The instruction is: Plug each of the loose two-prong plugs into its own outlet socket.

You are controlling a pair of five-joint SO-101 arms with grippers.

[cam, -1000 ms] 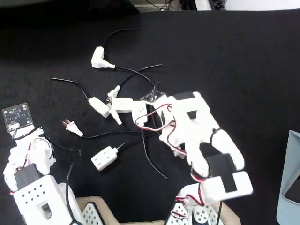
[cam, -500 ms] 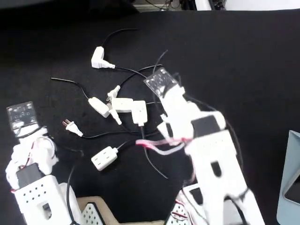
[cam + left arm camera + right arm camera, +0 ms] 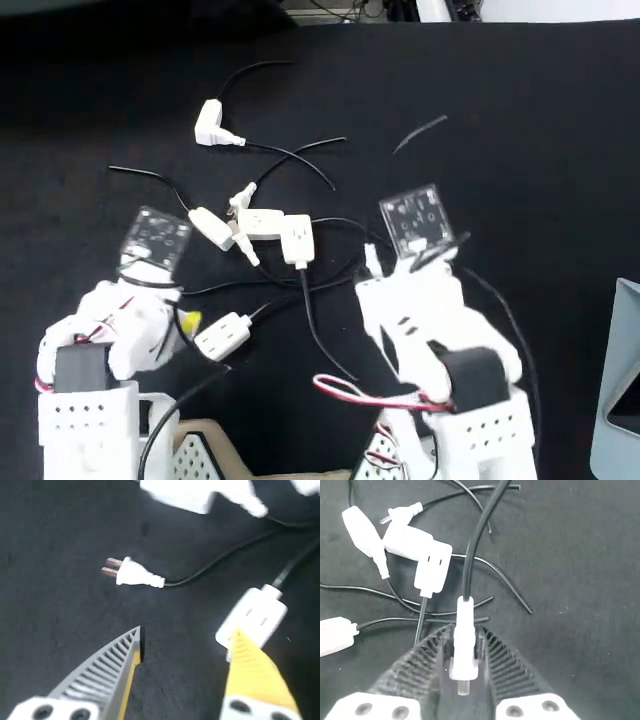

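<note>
The black surface [image 3: 520,150] is carrying a tangle of black cords [image 3: 300,155] and white fittings. The left arm [image 3: 100,360] is hanging over its near-left part, and the right arm [image 3: 440,340] over the near middle. The left tool [image 3: 186,632] is gaping wide with nothing in it. An outlet socket [image 3: 252,617] is lying just beside its yellow finger [image 3: 255,670], and a loose plug [image 3: 132,574] is lying flat ahead. The right tool [image 3: 465,635] is clamping a held plug [image 3: 462,625] by its body, its cord leading away past a slotted socket [image 3: 432,570].
</note>
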